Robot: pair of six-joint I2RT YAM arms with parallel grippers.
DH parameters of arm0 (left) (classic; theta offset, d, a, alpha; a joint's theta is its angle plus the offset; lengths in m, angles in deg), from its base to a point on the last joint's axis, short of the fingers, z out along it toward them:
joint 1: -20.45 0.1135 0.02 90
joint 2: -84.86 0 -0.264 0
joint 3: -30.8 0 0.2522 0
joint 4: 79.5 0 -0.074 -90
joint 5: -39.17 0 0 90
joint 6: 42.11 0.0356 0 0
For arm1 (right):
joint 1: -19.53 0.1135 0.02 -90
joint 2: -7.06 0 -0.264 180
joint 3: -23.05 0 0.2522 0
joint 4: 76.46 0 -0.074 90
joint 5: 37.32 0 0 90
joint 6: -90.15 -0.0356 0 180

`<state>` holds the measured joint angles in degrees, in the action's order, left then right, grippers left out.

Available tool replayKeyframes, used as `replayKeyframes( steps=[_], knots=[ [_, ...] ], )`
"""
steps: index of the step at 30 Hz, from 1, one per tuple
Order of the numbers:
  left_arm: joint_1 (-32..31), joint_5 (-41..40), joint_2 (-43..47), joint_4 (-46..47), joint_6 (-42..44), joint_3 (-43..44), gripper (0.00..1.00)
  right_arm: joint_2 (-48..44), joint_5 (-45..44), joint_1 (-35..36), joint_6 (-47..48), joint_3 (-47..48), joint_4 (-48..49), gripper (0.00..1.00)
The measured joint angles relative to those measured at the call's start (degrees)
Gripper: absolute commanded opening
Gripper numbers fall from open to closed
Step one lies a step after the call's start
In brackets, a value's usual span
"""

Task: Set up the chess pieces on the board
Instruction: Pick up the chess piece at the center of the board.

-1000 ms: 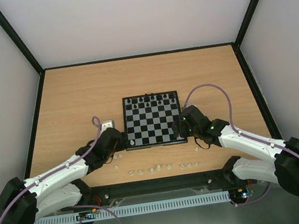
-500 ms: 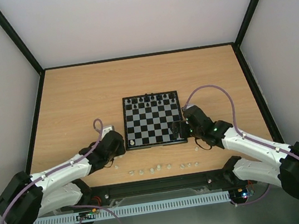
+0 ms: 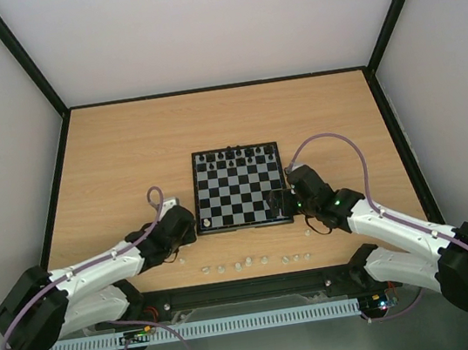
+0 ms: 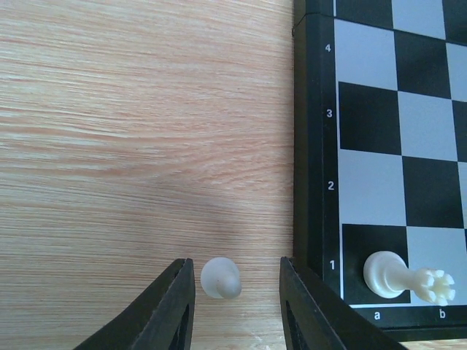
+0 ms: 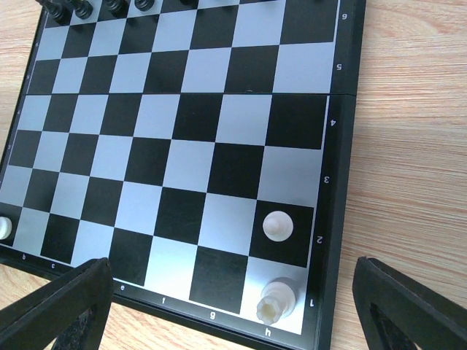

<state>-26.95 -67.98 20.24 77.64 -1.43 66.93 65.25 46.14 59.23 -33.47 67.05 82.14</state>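
Left hand (image 4: 236,270) straddles a pale pawn (image 4: 220,278) on the counter (image 4: 131,146) just beside the board (image 4: 314,182), fingers apart, not pinching it; right hand (image 5: 230,266) spreads wide above the board's near corner.

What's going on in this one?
Two arms are setting up the board with white chessmen. The left gripper straddles a pawn on the table beside the board's near-left corner, jaws not yet closed on it. The right gripper hangs open over the near-right corner, where two white pieces stand. Other loose white pieces lie near the table's front edge.
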Motion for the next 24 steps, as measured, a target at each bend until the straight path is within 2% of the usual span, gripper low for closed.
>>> replayKeyframes(
  steps=[4, 12, 24],
  knots=[
    [-0.2, -1.0, 1.7, -0.3, 0.0, -0.9, 0.34, 0.2, -0.1, 0.0, 0.0, 0.0, 0.1, 0.90],
    [-0.2, -1.8, 2.2, -0.7, 0.0, -1.9, 0.27, 0.4, -0.2, 0.0, 0.0, 0.0, 0.1, 0.90],
    [-0.2, -2.0, 2.1, -0.7, 0.2, -1.9, 0.24, -1.6, 0.1, 0.0, 0.0, -0.4, -0.1, 0.90]
  ],
)
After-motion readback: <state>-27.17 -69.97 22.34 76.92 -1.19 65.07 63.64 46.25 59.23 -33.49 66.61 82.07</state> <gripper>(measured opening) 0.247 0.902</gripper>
